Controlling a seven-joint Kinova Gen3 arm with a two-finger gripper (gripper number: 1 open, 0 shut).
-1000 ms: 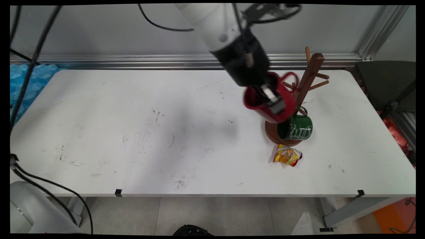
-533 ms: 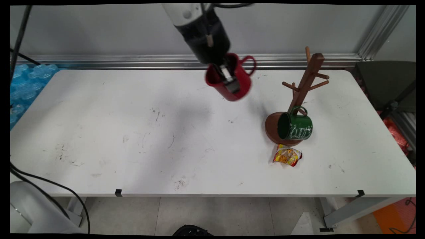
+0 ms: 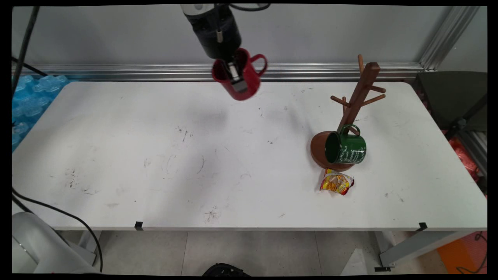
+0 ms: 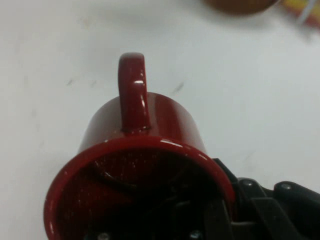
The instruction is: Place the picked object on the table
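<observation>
The table (image 3: 155,155) spreads white and scuffed below me, and I hang well above its far edge, up against the grey wall. On the table's right side stands a wooden mug tree (image 3: 356,105) on its round brown base, with a green mug (image 3: 347,148) lying tipped at the foot of it, its handle hooked by the lowest peg. Just in front of the base lies a small yellow and red snack packet (image 3: 337,182). All three are well apart from me, off to the right.

What I carry is a red mug (image 3: 237,76). My gripper (image 3: 234,76) is closed on its wall at the rim: one finger reaches inside the cup, the other presses on the outside, so the wall sits pinched between them. The mug hangs tilted, mouth turned up towards my wrist and to the left, bottom pointing down and away, handle (image 4: 133,90) sticking out about a quarter turn round the rim from my fingers. It is clear of the table, touching nothing but me.

I judge it to be glazed ceramic or enamel: stiff, glossy and therefore slippery under my pads, with some weight to it, and liable to chip or break if dropped. A rim pinch like mine holds it off-centre, so it may want to swing; the wall near the rim is the sensible place to hold, since the handle loop is narrow.
</observation>
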